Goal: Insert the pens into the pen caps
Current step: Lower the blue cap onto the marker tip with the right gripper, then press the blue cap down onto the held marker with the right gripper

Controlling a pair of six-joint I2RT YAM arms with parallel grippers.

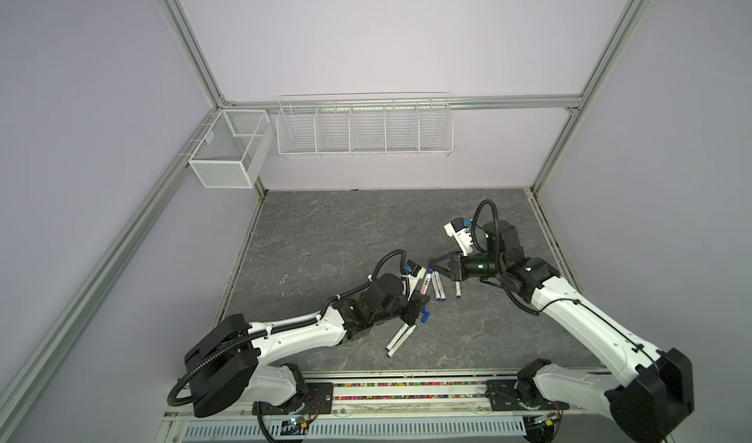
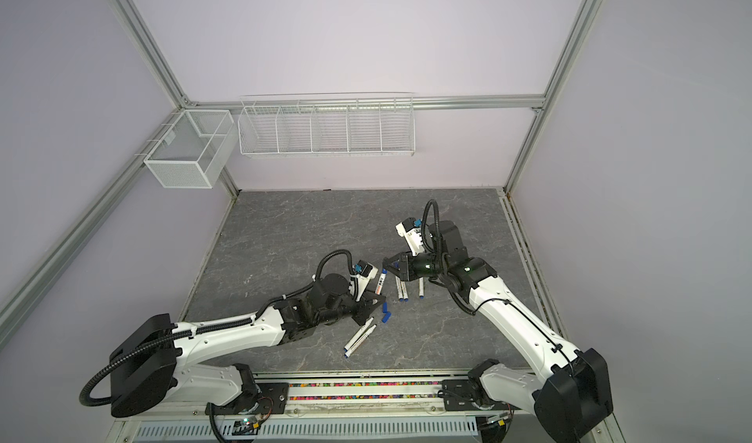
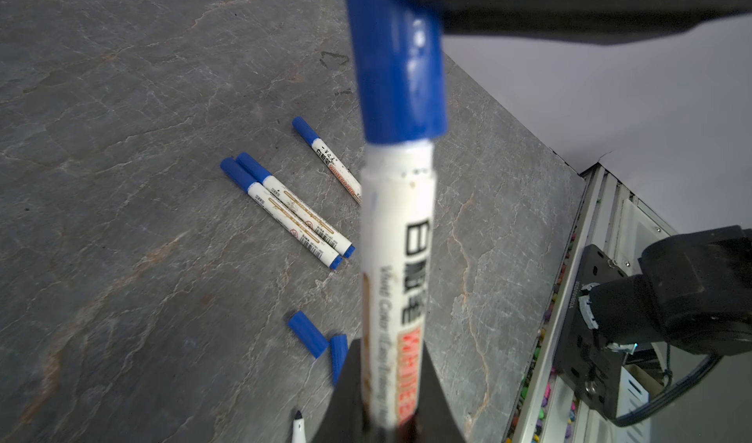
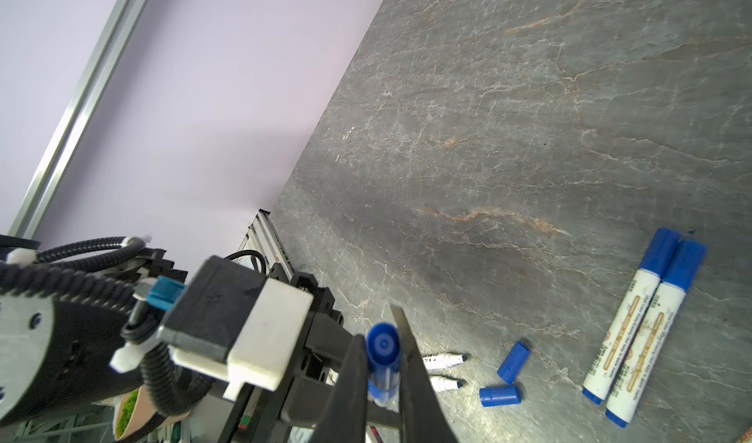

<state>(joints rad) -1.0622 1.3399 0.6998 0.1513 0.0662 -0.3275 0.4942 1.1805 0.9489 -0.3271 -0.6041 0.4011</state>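
My left gripper (image 3: 390,400) is shut on the printed barrel of a white pen (image 3: 396,258) held above the table. A blue pen cap (image 3: 396,74) sits on that pen's far end, and my right gripper (image 4: 382,363) is shut on this cap (image 4: 382,347). In both top views the two grippers (image 1: 421,298) (image 1: 432,262) meet near the table's middle. Two loose pen caps (image 1: 425,315) (image 4: 513,362) lie below the held pen. Two uncapped pens (image 1: 401,337) (image 4: 443,359) lie side by side nearer the front.
Three capped pens lie on the grey stone tabletop (image 1: 325,237): a touching pair (image 1: 437,286) (image 3: 293,213) and a single one (image 1: 457,290). White wire baskets (image 1: 364,127) (image 1: 230,148) hang on the back wall. A rail (image 1: 407,392) runs along the front edge.
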